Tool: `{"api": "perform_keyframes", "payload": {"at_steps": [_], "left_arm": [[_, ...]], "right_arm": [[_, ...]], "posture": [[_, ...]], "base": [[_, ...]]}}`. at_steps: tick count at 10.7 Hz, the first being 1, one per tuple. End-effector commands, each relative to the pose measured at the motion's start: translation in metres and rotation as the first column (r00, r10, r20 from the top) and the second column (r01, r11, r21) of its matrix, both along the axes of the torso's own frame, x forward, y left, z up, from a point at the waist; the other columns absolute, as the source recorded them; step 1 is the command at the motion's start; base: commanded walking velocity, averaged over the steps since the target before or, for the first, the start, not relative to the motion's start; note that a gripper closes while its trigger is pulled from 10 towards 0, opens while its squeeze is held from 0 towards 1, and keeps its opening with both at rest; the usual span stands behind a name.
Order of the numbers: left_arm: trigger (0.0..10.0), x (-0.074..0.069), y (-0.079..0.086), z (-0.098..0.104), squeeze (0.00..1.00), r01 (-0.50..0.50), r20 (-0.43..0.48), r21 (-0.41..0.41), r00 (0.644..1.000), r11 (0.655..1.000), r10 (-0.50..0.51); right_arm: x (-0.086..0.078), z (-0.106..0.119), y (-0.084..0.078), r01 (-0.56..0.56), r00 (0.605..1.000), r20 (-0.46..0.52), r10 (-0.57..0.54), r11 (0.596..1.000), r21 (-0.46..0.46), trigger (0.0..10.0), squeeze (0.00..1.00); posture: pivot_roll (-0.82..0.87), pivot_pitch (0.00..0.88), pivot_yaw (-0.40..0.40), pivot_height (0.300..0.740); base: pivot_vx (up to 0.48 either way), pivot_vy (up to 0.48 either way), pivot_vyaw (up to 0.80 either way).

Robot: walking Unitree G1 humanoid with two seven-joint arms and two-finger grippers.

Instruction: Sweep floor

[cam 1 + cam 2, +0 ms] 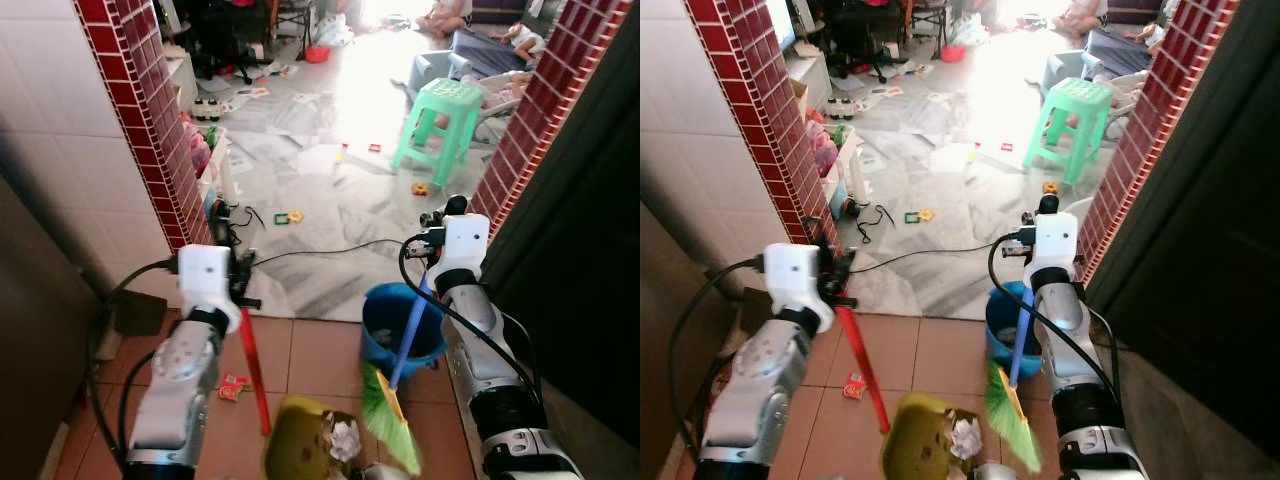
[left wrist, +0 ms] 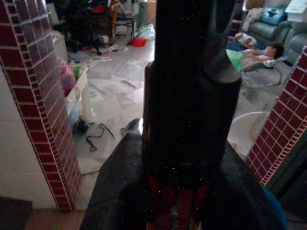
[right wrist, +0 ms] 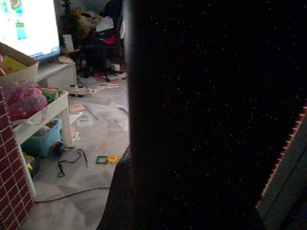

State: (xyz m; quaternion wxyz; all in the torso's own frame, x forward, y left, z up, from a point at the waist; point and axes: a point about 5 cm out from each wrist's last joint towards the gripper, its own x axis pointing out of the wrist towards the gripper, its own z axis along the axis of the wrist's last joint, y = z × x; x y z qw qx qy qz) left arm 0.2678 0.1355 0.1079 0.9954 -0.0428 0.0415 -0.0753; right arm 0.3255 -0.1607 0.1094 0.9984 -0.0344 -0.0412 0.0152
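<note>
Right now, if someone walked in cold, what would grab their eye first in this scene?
Probably the green-bristled broom, held by the right gripper beside a blue bucket. At its bristles sits the yellow-green dustpan with crumpled paper, its red handle in the left gripper. Beyond the brick doorway, a mint-green stool stands on the toy-strewn marble floor.

Our left gripper point(image 2: 187, 191) clamps a red handle point(image 2: 175, 203) at center frame. A red brick pillar point(image 2: 36, 96) stands at left; a person point(image 2: 254, 50) lies at upper right beside a sofa point(image 2: 278, 24).
</note>
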Motion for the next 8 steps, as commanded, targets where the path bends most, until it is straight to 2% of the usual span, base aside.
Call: {"api": "perform_keyframes", "payload": {"at_steps": [1,3,4,5,6,8], "left_arm": [[10.0,0.008,-0.002,0.016,0.00,-0.009,0.051,-0.070,0.999,0.998,0.013],[10.0,0.009,0.005,0.015,0.00,-0.059,0.028,-0.122,0.998,0.991,0.063],[10.0,0.010,0.013,0.016,0.00,-0.102,0.029,-0.110,0.994,0.989,0.106],[10.0,0.011,0.020,0.014,0.00,-0.144,0.027,-0.076,0.989,0.987,0.146],[10.0,0.013,0.031,0.008,0.00,-0.207,0.029,0.002,0.978,0.978,0.206],[10.0,0.016,0.040,0.002,0.00,-0.260,0.020,0.043,0.966,0.965,0.260]], "right_arm": [[0.004,0.008,-0.001,0.000,1.000,0.021,0.000,1.000,-0.015,10.0,0.00],[0.004,0.006,-0.003,0.005,1.000,0.010,-0.005,1.000,-0.020,10.0,0.00],[0.005,0.005,-0.005,0.012,1.000,-0.012,-0.012,1.000,-0.005,10.0,0.00],[0.006,0.006,-0.006,0.020,0.999,-0.032,-0.019,1.000,0.022,10.0,0.00],[0.010,0.006,-0.008,0.035,0.997,-0.068,-0.031,0.997,0.062,10.0,0.00],[0.010,0.005,-0.009,0.037,0.997,-0.077,-0.032,0.997,0.065,10.0,0.00]], "posture": [[-0.04,0.000,-0.025,0.740],[-0.04,0.000,-0.024,0.740],[-0.04,0.000,-0.024,0.740],[-0.04,0.000,-0.024,0.740],[-0.05,0.000,-0.024,0.740],[-0.06,0.000,-0.024,0.740]], "base": [[0.000,0.000,0.00],[0.000,0.000,0.00],[0.000,0.000,0.00],[0.000,0.000,0.00],[0.000,0.000,0.00],[0.000,0.000,0.00]]}}
